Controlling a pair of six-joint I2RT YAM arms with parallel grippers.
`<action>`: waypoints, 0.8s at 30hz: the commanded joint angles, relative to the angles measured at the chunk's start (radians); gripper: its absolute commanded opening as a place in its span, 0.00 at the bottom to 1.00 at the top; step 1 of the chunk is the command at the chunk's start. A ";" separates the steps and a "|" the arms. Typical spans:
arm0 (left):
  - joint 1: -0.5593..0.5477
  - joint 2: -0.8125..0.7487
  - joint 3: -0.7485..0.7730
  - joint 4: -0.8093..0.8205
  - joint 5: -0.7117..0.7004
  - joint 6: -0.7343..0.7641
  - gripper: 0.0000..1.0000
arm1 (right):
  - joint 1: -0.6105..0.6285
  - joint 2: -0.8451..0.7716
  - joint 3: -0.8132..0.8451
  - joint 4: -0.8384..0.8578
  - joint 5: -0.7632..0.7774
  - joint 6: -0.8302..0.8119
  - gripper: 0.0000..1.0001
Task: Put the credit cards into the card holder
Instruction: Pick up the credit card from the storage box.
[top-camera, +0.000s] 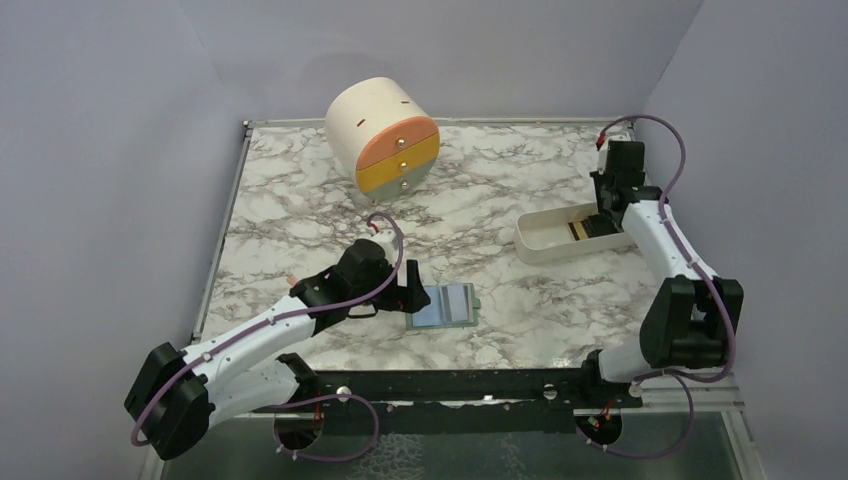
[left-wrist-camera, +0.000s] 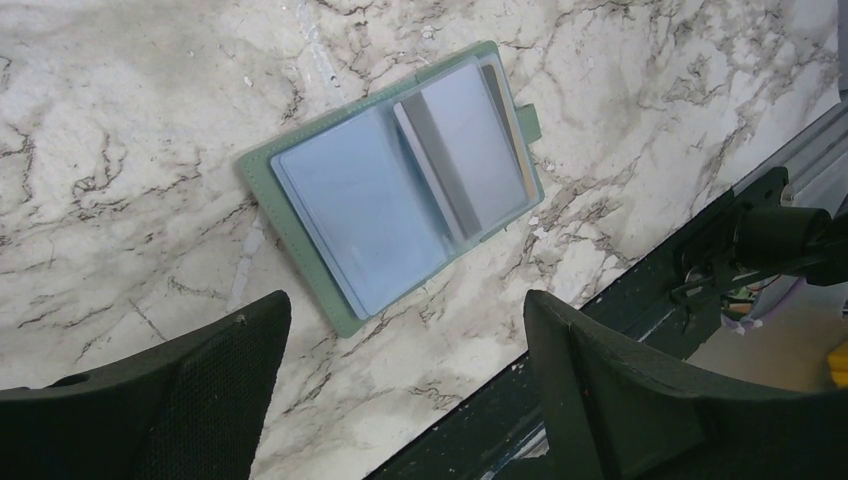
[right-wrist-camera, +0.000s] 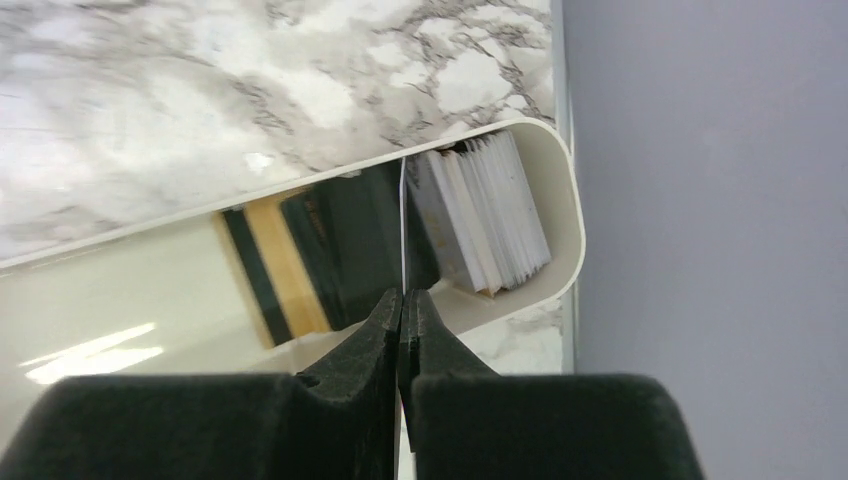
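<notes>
The card holder (top-camera: 445, 305) (left-wrist-camera: 400, 190) lies open on the marble, sage-green with clear pockets, one pale card in its right half. My left gripper (top-camera: 412, 287) (left-wrist-camera: 405, 300) hovers just left of it, open and holding nothing. The credit cards (top-camera: 585, 228) stand in the right end of a white tray: black and tan ones (right-wrist-camera: 300, 260) and a pale grey stack (right-wrist-camera: 490, 215). My right gripper (top-camera: 603, 215) (right-wrist-camera: 402, 295) is lifting away from that tray, shut on one thin card (right-wrist-camera: 402, 220) that I see edge-on as a pale line between the fingertips.
The long white tray (top-camera: 545, 240) (right-wrist-camera: 565, 200) sits at the right, close to the side wall. A cream cylinder with orange, yellow and grey drawers (top-camera: 385, 135) stands at the back. The table's black front rail (left-wrist-camera: 600, 330) runs just below the card holder.
</notes>
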 joint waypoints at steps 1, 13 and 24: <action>0.004 0.005 -0.020 -0.018 -0.028 -0.032 0.87 | 0.054 -0.116 0.037 -0.090 -0.120 0.115 0.01; 0.021 0.046 -0.050 0.007 -0.003 -0.085 0.73 | 0.283 -0.381 -0.061 -0.073 -0.454 0.410 0.01; 0.078 0.113 -0.084 0.093 0.064 -0.131 0.70 | 0.372 -0.490 -0.378 0.233 -0.769 0.793 0.01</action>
